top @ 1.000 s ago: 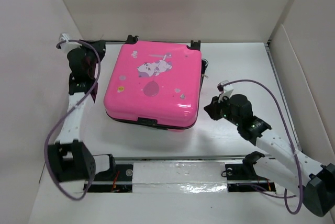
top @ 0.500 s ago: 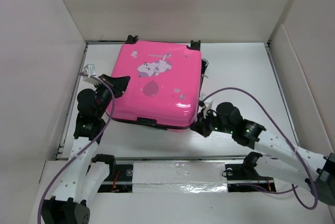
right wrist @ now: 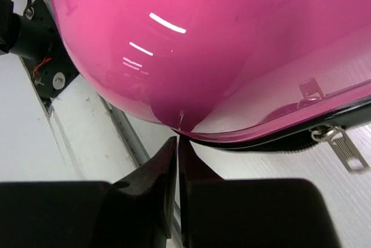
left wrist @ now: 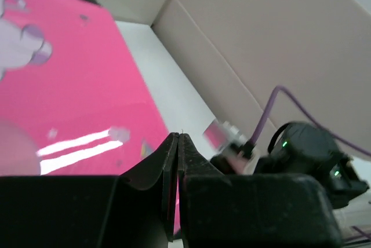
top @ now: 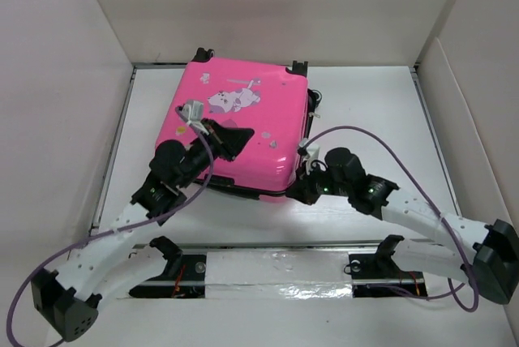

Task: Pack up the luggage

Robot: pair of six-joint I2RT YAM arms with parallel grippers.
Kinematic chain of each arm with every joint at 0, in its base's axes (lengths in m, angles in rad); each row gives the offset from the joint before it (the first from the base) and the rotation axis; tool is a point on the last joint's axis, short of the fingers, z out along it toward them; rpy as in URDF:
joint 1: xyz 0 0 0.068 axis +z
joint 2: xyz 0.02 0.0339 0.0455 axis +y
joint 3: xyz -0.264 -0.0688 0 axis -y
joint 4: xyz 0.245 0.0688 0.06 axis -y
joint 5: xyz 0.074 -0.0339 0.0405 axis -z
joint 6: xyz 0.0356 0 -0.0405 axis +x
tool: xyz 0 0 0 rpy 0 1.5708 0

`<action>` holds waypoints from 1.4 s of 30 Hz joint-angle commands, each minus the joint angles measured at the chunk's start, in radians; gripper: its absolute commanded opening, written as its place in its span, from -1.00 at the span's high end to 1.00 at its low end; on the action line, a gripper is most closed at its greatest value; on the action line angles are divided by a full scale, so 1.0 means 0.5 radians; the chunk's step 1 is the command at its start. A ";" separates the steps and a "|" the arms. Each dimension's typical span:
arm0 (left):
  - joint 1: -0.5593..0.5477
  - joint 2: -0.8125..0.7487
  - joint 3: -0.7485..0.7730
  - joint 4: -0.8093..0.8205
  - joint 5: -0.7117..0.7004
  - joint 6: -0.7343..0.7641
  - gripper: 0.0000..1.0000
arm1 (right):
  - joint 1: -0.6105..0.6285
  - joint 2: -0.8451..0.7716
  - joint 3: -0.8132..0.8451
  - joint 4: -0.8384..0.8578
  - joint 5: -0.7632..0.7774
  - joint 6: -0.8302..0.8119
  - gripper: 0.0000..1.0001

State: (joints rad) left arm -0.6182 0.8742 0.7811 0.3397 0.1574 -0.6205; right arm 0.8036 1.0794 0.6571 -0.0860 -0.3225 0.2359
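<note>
The luggage [top: 251, 112] is a glossy hot-pink hard-shell suitcase with a cartoon animal print. It lies flat and closed at the back middle of the table. My left gripper [top: 243, 138] is moving over the lid's near part, jaws shut with nothing between them; the left wrist view shows its tips [left wrist: 177, 137] above the pink lid [left wrist: 69, 103]. My right gripper [top: 298, 193] is shut at the near right corner. Its tips [right wrist: 178, 139] sit just under the pink shell [right wrist: 203, 45], at the black zipper seam. A metal zipper pull [right wrist: 342, 146] hangs to the right.
Cardboard walls [top: 474, 112] close in the table on the left, back and right. A metal rail with taped strip [top: 276, 270] runs along the near edge between the arm bases. The right arm's wrist [left wrist: 307, 149] shows in the left wrist view.
My left arm swung from the left side onto the lid and shut. My right arm moved in to the near right corner and shut. The luggage shifted and turned slightly.
</note>
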 commanded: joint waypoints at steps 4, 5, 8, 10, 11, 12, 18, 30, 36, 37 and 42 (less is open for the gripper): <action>-0.068 -0.685 -0.558 -0.255 -0.149 -0.072 1.00 | -0.107 -0.522 -0.117 0.096 0.323 -0.073 0.23; -0.068 -0.763 -0.635 -0.292 -0.116 -0.103 1.00 | -0.125 -0.581 -0.136 0.029 0.329 -0.103 0.21; -0.068 -1.073 -0.881 -0.480 -0.149 -0.222 1.00 | -0.248 -0.747 -0.228 -0.043 0.461 -0.128 0.55; -0.068 -1.244 -0.951 -0.657 -0.198 -0.253 1.00 | -0.447 -0.763 -0.314 0.021 0.406 -0.125 1.00; -0.068 -1.276 -0.967 -0.700 -0.207 -0.256 1.00 | -0.520 -0.717 -0.329 0.116 0.324 -0.128 1.00; -0.068 -1.297 -1.003 -0.822 -0.223 -0.253 1.00 | -0.643 -0.683 -0.363 0.181 0.132 -0.128 1.00; -0.068 -1.303 -1.191 -0.833 -0.229 -0.272 1.00 | -0.901 -0.389 -0.336 0.476 -0.415 -0.275 0.97; -0.224 -1.243 -1.262 -0.882 -0.495 -0.361 1.00 | -0.902 -0.033 -0.317 0.736 -0.784 -0.300 0.03; -0.224 -0.831 -1.170 -0.517 -0.536 -0.241 1.00 | -0.880 0.044 -0.308 0.792 -0.815 -0.291 0.05; -0.224 -0.773 -1.169 -0.468 -0.530 -0.238 1.00 | -0.856 0.053 -0.305 0.801 -0.809 -0.294 0.05; -0.224 -0.745 -1.154 -0.437 -0.542 -0.213 1.00 | -0.791 0.151 -0.234 0.816 -0.754 -0.324 0.04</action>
State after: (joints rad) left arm -0.7277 0.4900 0.1551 0.0338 -0.1089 -0.7517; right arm 0.3874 1.1381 0.4824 0.2493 -0.6922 0.1013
